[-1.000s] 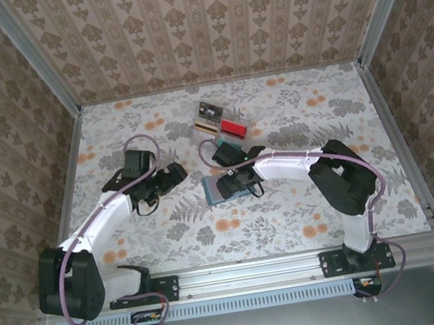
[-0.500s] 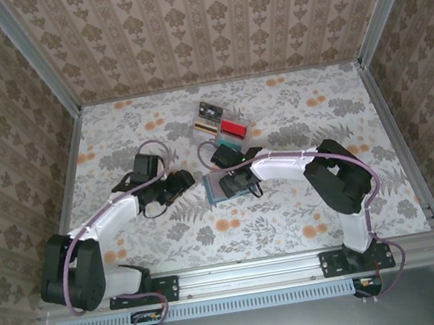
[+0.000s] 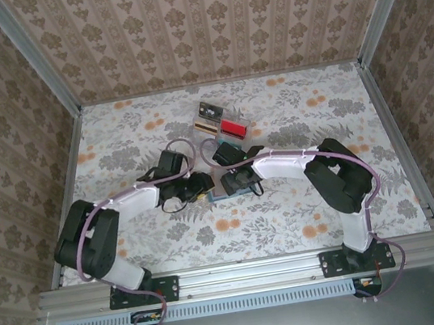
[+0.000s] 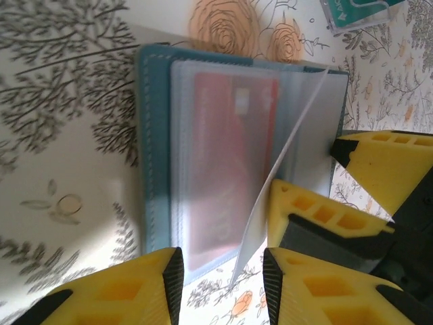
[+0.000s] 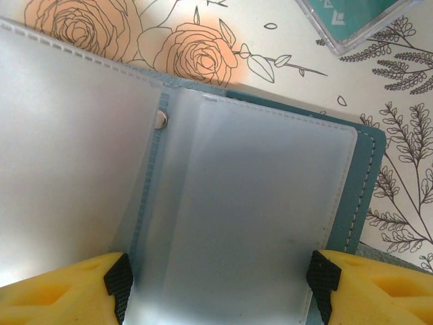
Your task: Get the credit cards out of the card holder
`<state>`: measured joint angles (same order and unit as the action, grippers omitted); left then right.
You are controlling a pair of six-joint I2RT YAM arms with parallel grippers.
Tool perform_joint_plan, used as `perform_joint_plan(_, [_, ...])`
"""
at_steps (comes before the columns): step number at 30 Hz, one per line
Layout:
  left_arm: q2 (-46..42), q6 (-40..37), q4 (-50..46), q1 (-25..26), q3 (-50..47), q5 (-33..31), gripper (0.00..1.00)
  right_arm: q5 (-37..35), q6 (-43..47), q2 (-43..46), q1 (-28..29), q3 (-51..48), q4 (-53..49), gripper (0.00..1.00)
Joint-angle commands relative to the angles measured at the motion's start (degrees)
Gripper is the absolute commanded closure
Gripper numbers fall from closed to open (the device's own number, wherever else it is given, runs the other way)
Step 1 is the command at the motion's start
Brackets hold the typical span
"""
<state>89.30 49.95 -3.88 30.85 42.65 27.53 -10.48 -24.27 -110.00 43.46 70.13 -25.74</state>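
Card holder (image 4: 157, 135) open on flowered table (image 3: 293, 126), left gripper (image 4: 220, 274) and right gripper (image 5: 216, 284) apart.

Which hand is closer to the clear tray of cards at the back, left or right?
Right. The right hand is over the holder, directly on the near side of the tray. The left hand is at the holder's left edge, further off to the side.

The left hand (image 3: 201, 186) has swung right to the card holder (image 3: 219, 197), narrowing.
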Motion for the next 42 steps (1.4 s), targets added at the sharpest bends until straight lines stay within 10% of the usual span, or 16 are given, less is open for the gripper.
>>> perform_joint_plan(1, [1.83,0.92,3.37,0.44,2.26,1.98,0.61,2.67,-1.23,-2.69,-0.77,-2.27,-1.34,0.27])
perform_joint_plan(30, [11.57,10.81,28.82,4.97,3.08,6.12,0.6,3.69,-10.3,21.85,-5.81,-15.91,14.78,0.31])
perform_joint_plan(42, [12.68,13.34,31.47,6.63,3.84,0.12,0.36,3.97,-11.67,29.88,-8.19,-17.4,8.22,0.31])
